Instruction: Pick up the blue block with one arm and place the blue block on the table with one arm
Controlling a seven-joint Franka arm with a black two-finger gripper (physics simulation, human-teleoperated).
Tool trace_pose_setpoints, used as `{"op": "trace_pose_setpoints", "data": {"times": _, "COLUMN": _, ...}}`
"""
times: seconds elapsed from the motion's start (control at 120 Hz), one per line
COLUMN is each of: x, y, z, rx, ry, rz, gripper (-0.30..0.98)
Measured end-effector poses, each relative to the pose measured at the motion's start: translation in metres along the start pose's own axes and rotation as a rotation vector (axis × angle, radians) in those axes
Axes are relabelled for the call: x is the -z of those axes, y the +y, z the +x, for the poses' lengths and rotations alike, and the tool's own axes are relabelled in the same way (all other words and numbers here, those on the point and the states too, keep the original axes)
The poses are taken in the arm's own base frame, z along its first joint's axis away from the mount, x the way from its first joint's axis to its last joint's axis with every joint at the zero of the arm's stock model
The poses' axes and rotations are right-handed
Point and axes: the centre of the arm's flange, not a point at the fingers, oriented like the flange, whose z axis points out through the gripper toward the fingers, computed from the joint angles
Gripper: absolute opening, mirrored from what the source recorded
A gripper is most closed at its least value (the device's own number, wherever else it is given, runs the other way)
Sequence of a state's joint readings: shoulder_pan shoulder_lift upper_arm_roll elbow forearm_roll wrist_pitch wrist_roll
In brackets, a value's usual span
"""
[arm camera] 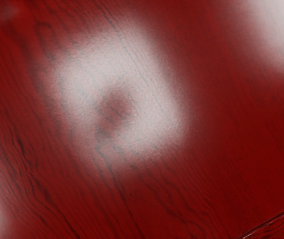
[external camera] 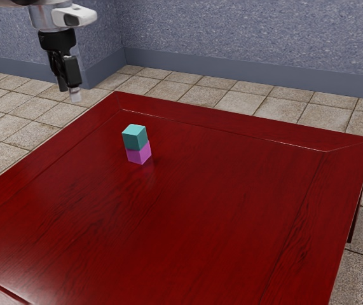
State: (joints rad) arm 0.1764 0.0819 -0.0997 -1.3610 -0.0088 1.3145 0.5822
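For the exterior view, please take its top edge as twelve o'clock. You have a dark red wooden bench (external camera: 232,216), with a jointed border around its surface, and one bench leg (external camera: 355,222) is visible below the edge toward three o'clock. Beyond the bench there is a pale tiled floor (external camera: 232,92), and behind it, toward twelve, a speckled grey-blue wall (external camera: 251,32) with a smooth skirting (external camera: 232,70) at its foot. In the wrist view, you see the grain of the red wood, with soft whitish patches (arm camera: 82,82) on it; the largest patch has a darker spot inside.

Directly under your blue block (external camera: 135,138) stands a magenta block (external camera: 139,154). The two are touching, upright, as a small stack. The magenta one rests on the bench, near the corner at eleven o'clock. The blue one, which looks rather blue-green, has its top face exposed.

Your end effector (external camera: 69,92) hangs in the air, pointing downward, on the arm that enters at eleven o'clock. From it, the blue block lies toward four o'clock, lower and well apart. Whether the end effector is released or clenched, you cannot tell from these pictures.
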Motion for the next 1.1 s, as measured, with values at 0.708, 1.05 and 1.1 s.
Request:
{"op": "trace_pose_setpoints", "data": {"times": 0.708, "x": -0.109, "y": -0.191, "z": 0.049, "rx": 0.51, "ry": 0.014, "rz": 0.106, "gripper": 0.68}}
{"op": "trace_pose_setpoints", "data": {"times": 1.05, "x": -0.201, "y": -0.258, "z": 0.095, "rx": 0.661, "ry": 0.196, "rz": 0.085, "gripper": 0.69}}
{"op": "trace_pose_setpoints", "data": {"times": 1.1, "x": -0.208, "y": -0.267, "z": 0.106, "rx": 0.671, "ry": 0.237, "rz": 0.098, "gripper": 0.69}}
